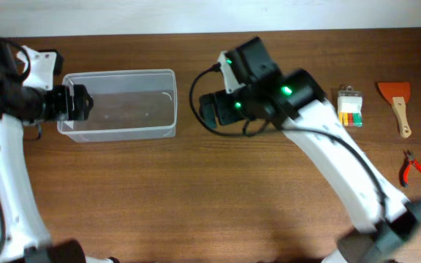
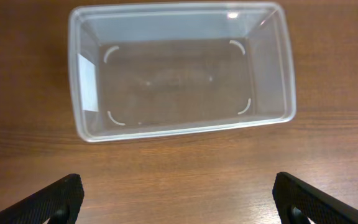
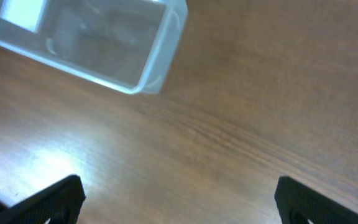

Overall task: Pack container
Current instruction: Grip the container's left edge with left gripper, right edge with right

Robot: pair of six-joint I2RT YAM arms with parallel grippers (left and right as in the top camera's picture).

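The container (image 1: 120, 104) is a clear plastic tub at the back left of the wooden table, and nothing shows inside it. It fills the top of the left wrist view (image 2: 182, 68) and the top left of the right wrist view (image 3: 86, 40). My left gripper (image 1: 75, 103) hangs at the tub's left end, open and empty (image 2: 179, 199). My right gripper (image 1: 209, 111) hovers just right of the tub, open and empty (image 3: 179, 199). At the far right lie a bit set in a clear case (image 1: 350, 107), an orange scraper (image 1: 397, 102) and red pliers (image 1: 414, 169).
The right arm (image 1: 342, 168) crosses the table from the lower right. The table's back edge (image 1: 196, 34) runs along the top. Bare wood lies in front of the tub and under both grippers.
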